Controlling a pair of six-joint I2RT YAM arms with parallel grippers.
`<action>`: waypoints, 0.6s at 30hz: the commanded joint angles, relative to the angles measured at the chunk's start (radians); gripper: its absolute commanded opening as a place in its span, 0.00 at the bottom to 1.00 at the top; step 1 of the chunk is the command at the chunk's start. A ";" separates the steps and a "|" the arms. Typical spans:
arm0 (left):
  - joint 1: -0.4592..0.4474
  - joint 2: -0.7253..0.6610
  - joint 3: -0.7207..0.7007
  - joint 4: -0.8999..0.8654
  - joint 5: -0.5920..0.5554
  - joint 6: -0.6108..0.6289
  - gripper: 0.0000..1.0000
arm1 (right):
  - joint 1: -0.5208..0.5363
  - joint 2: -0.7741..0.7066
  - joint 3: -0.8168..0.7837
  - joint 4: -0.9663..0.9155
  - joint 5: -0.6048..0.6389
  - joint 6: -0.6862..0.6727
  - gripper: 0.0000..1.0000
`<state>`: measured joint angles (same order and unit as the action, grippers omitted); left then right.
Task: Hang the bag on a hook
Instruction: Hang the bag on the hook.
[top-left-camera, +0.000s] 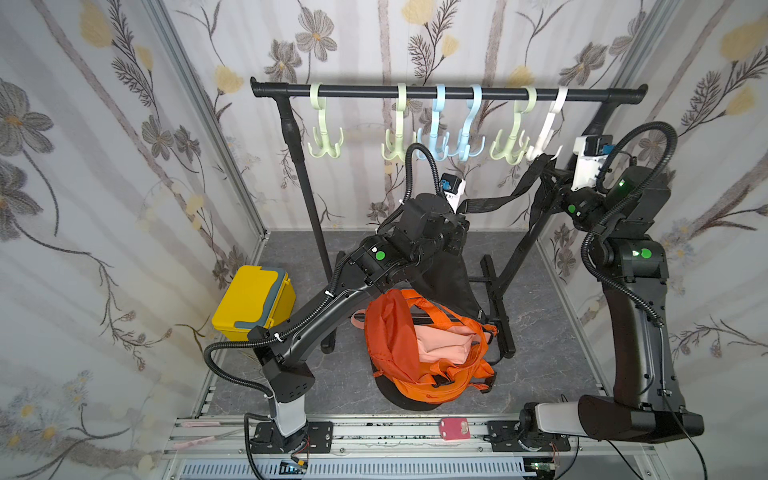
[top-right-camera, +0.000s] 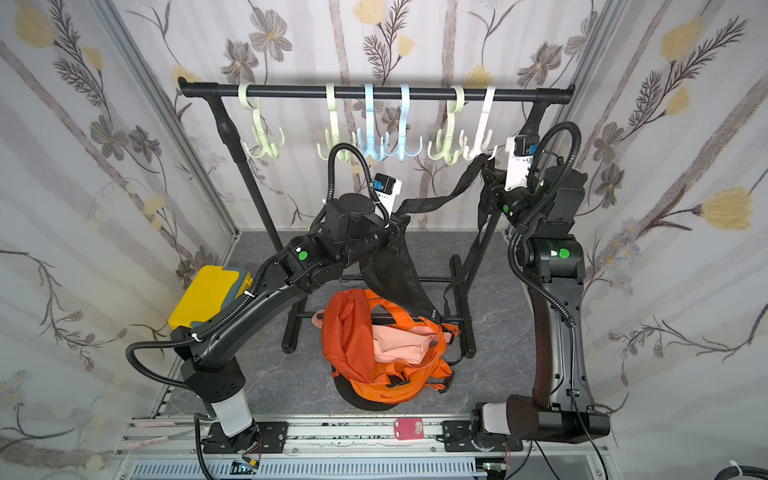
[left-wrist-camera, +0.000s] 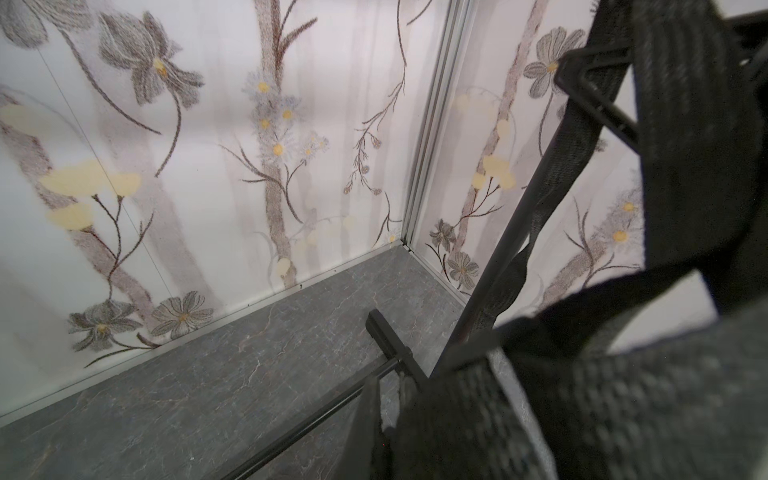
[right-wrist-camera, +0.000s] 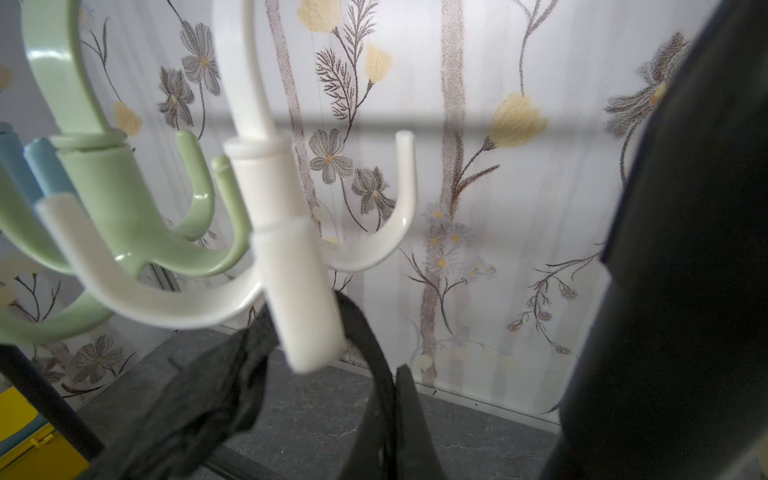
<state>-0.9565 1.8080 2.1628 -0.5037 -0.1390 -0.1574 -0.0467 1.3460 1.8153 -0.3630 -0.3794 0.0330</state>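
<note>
Right gripper (top-left-camera: 547, 173) clenched on black webbing strap (top-left-camera: 490, 203), just under white plastic multi-prong hook (right-wrist-camera: 291, 232).
My left gripper (top-left-camera: 455, 230) grasps the black fabric bag (top-left-camera: 451, 278), which hangs clear of the floor below the black metal rail (top-left-camera: 365, 90). Recommended: lift the strap loop above a prong tip, pass it over, then lower it, with the left feeding slack.

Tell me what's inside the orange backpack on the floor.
The orange backpack lies open, with pink fabric showing in its mouth. Whether that is lining or a separate item cannot be told, and anything deeper is covered by the orange cloth.
</note>
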 joint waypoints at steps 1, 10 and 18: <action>0.001 0.006 -0.020 0.074 0.048 -0.025 0.00 | -0.004 -0.048 -0.042 0.063 0.087 0.009 0.04; -0.002 -0.042 -0.226 0.189 0.166 -0.082 0.65 | -0.001 -0.230 -0.198 0.053 0.182 0.056 0.65; 0.096 -0.321 -0.720 0.267 0.095 -0.252 0.97 | 0.046 -0.560 -0.668 0.085 0.343 0.179 0.79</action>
<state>-0.9066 1.5650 1.5585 -0.3069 -0.0231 -0.2958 -0.0128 0.8494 1.2457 -0.3096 -0.1143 0.1532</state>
